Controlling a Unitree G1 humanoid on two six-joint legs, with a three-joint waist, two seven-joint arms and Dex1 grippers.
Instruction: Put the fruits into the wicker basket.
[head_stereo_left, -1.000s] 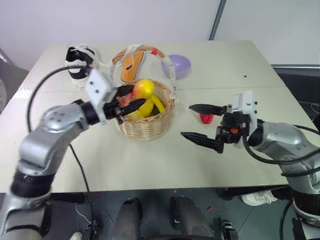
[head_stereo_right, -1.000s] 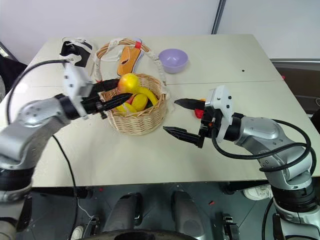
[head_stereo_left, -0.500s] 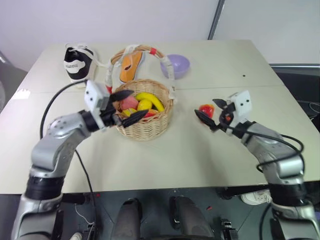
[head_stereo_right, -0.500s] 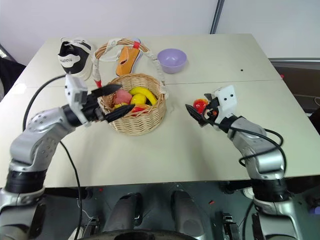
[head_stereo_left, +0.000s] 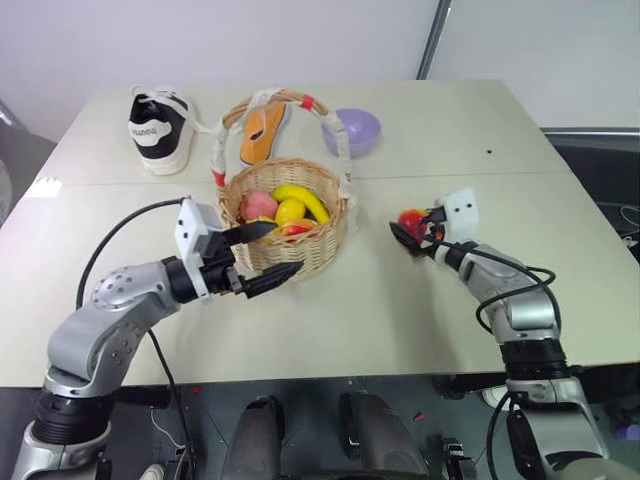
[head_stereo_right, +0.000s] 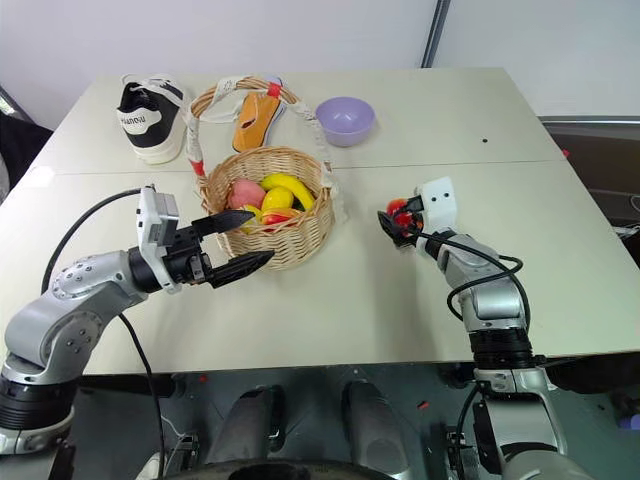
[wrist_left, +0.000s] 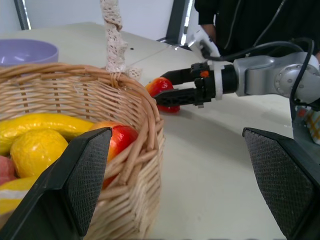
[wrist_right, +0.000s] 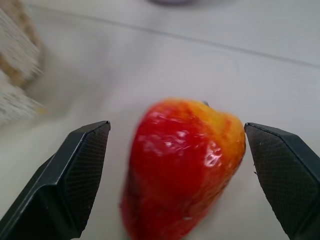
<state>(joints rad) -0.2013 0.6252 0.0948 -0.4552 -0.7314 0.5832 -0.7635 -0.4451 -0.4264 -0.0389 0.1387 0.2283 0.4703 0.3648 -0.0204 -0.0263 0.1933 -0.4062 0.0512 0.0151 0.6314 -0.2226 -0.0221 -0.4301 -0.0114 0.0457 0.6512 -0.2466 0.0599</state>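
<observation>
With the red-and-yellow toy fruit (wrist_right: 182, 167) lying on the tabletop (head_stereo_left: 330, 330) at three o'clock of the wicker basket (head_stereo_left: 290, 250), the right gripper (wrist_right: 177, 150), fingers wide astride it, should centre before closing, while the left gripper (head_stereo_left: 262, 255) hangs wide, empty, beside the basket.

arms: shiny silver-grey, round and smooth, with black rings at the joints
cables: black, looping out beside each arm
wrist boxes: small and white, one on each wrist
left gripper (head_stereo_left: 262, 255): two long black pointed fingers
right gripper (head_stereo_left: 411, 234): black fingers, a little orange spot behind them
finger pads: black with tiny dots
</observation>
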